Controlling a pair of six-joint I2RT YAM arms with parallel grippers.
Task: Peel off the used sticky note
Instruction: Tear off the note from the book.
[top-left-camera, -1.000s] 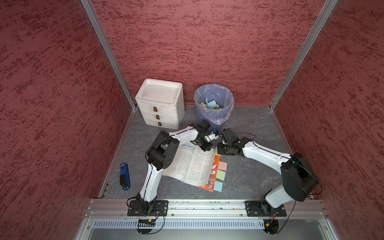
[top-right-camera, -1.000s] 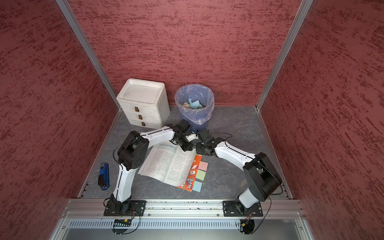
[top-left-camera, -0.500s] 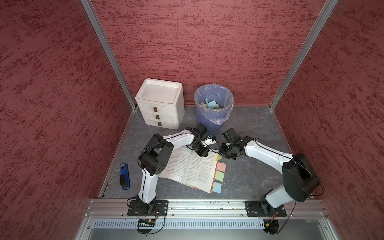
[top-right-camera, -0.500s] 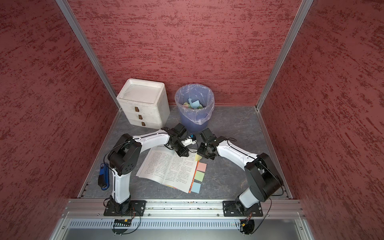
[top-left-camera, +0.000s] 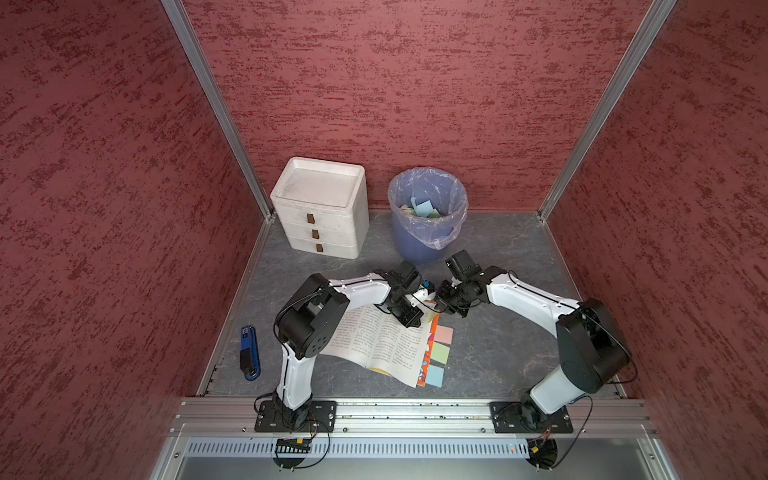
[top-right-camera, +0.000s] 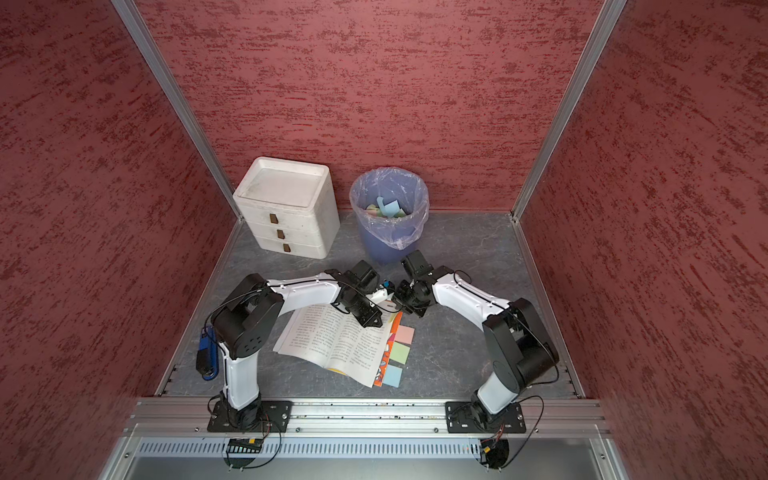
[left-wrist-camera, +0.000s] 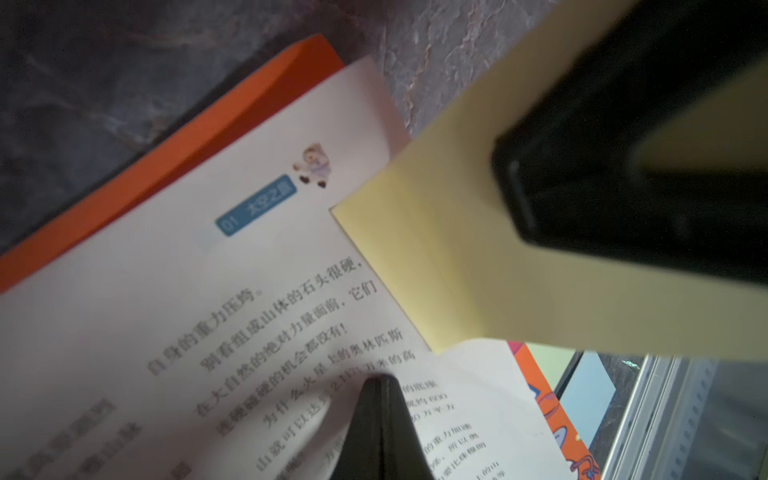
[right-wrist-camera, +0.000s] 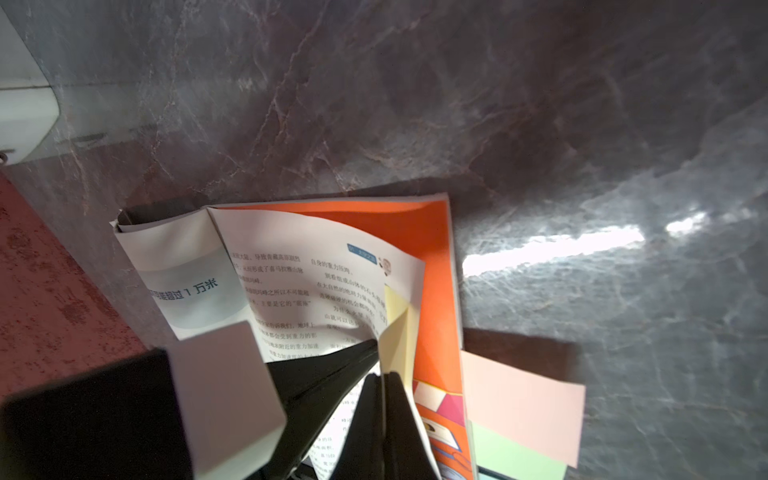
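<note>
Grey marbled table (top-left-camera: 498, 257), boxed by rough red walls (top-left-camera: 415, 83), carries an open book (top-left-camera: 374, 340) whose yellow sticky note (right-wrist-camera: 399, 328), at the page's outer edge, is pinched in the clenched right hand (right-wrist-camera: 381, 376), the clenched left hand (left-wrist-camera: 377, 384) touching the page beside it.

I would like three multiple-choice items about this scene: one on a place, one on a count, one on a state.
1. The bin stands:
A) beside the drawers
B) in the front left corner
C) in the front right corner

2. Notes lying flat at the book's edge:
A) one
B) three
C) five

3. The yellow note is:
A) in the bin
B) flat and untouched
C) pinched by the right gripper

Answers:
1 A, both stand at the back wall.
2 B, pink, green and blue.
3 C, shut jaws hold it, partly lifted off the page.
</note>
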